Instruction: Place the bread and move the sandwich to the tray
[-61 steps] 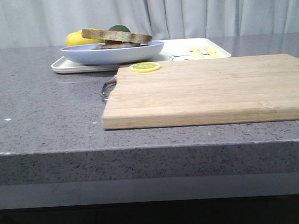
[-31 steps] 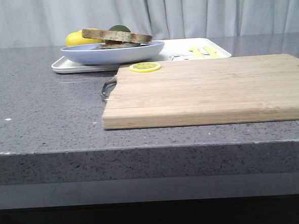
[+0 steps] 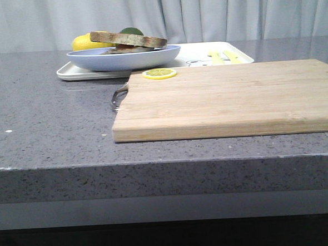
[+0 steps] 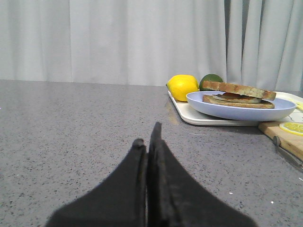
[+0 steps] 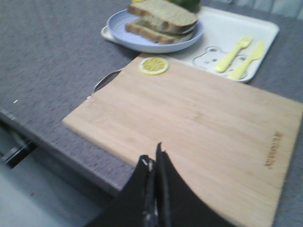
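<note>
Sitting unchanged over the last second, the sandwich [image 3: 128, 40] rests on its plate [image 3: 124, 58] on the tray [image 3: 204, 56]; task looks done, both grippers [image 4: 147, 142] [image 5: 154, 161] pinched closed, empty

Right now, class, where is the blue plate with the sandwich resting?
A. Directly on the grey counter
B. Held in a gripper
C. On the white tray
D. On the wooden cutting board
C: the blue plate with the sandwich sits on one end of the white tray, beyond the cutting board, which carries only a lemon slice.
</note>
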You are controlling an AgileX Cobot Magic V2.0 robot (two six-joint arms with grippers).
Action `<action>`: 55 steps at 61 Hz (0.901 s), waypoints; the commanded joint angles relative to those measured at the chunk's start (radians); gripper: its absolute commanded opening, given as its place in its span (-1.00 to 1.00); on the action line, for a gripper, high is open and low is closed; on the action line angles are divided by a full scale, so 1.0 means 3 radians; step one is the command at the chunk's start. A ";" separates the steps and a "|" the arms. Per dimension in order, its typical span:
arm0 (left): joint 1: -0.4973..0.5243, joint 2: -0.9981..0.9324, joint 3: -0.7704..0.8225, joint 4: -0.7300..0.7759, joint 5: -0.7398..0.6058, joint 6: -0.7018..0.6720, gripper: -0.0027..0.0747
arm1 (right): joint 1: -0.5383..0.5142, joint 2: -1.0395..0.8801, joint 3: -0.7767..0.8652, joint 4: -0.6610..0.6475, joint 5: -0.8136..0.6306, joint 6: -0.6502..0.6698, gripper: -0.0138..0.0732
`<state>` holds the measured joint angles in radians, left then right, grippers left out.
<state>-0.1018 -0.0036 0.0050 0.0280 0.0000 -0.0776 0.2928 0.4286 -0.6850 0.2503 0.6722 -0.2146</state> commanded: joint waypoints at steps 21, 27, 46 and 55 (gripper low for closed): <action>0.0006 -0.0080 -0.0001 -0.0004 -0.0282 -0.0006 -0.98 | -0.0962 -0.1244 0.1706 -0.0011 -0.1963 -0.0009 -0.84; 0.0006 -0.0080 -0.0001 -0.0004 -0.0282 -0.0006 -0.98 | -0.0962 -0.1432 0.1990 -0.0011 -0.1966 -0.0009 -0.84; 0.0006 -0.0073 -0.0001 -0.0004 -0.0282 -0.0006 -0.98 | -0.0958 -0.1525 0.2365 0.0149 -0.2097 -0.0009 -0.84; 0.0006 -0.0073 -0.0001 -0.0004 -0.0282 -0.0006 -0.98 | -0.0958 -0.1521 0.2365 0.0149 -0.2153 -0.0009 -0.84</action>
<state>-0.1003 -0.0036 0.0050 0.0280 0.0000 -0.0776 0.0096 -0.0090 0.0289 0.2898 0.1218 -0.2146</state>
